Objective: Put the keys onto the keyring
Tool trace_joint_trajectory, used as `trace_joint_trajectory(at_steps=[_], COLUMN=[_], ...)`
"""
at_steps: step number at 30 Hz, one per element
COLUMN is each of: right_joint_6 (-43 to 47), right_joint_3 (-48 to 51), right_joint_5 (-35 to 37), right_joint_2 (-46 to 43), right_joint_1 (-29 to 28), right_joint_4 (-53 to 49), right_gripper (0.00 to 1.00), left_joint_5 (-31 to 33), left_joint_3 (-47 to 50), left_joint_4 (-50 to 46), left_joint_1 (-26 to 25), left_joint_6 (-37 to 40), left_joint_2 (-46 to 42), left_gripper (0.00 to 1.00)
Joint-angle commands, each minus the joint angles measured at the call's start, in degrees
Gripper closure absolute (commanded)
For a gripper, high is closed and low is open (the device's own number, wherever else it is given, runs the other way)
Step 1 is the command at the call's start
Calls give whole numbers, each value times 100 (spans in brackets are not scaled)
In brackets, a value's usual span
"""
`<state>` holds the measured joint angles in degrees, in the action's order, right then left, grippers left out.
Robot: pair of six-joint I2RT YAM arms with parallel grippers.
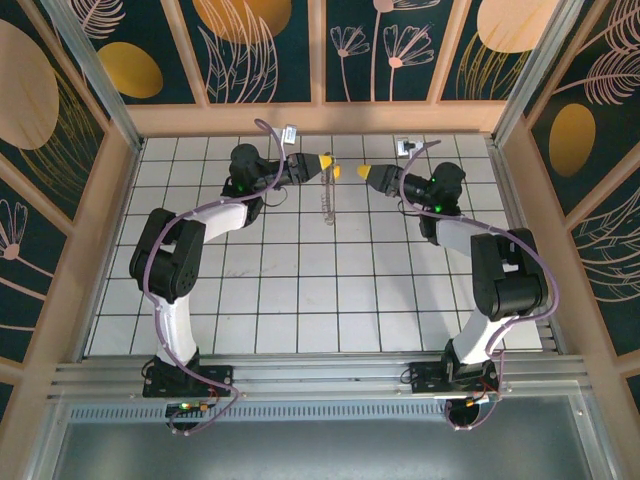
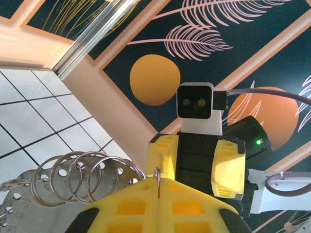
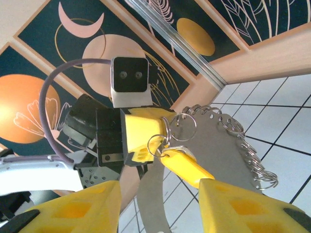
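My left gripper (image 1: 325,163) (image 2: 158,187) is shut on a small split ring (image 2: 158,175) held up in the air. From the linked rings at its fingertips (image 3: 146,130) hangs the key (image 3: 187,167), with a yellow plastic head. The keyring (image 3: 221,141) is a big grey metal plate with several small rings along its rim (image 2: 73,177); it hangs beside that grip. My right gripper (image 1: 368,173) (image 3: 160,196) faces the left one with its fingers wide apart. The far end of the key's head is still short of the right fingertips (image 3: 233,206).
Both grippers meet above the back middle of the white tiled floor (image 1: 300,290). The keyring (image 1: 326,205) hangs down below them. A small white and black camera sits on the right wrist. Wooden walls close in the back and both sides.
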<state>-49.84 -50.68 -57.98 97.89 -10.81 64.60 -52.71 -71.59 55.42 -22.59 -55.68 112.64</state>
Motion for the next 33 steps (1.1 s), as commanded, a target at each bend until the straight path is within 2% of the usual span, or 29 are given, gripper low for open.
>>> trace_joint_trajectory(at_steps=[1,7,15,19,22,26,30,33], right_joint_6=[291,227,290,282,248,105,80,88], right_joint_3=[84,-83,-294,-278,-238,-189,-104,-27], right_joint_5=[-145,-358,-443,-498,-529,-563,-590,-601], right_joint_2=[-10,260,410,426,440,483,478,459], right_joint_1=[-79,-245,-455,-492,-493,-501,-496,-501], right_joint_4=[740,1115,1114,1167,1249,1468,1504,1486], right_gripper=[53,51,51,55,64,84,100,100], left_joint_5=[-239,-363,-381,-363,-363,-338,-265,-167], left_joint_3=[-39,-59,-37,-39,-43,-65,-48,-5], left_joint_4=[300,6,-119,-119,-119,-110,-82,-62], left_joint_1=[-77,-167,-227,-237,-246,-246,-246,-246], left_joint_6=[-3,212,315,321,323,321,328,371], left_joint_2=[-390,-540,-632,-637,-614,-593,-583,-635], left_gripper=[100,100,100,100,100,100,100,100])
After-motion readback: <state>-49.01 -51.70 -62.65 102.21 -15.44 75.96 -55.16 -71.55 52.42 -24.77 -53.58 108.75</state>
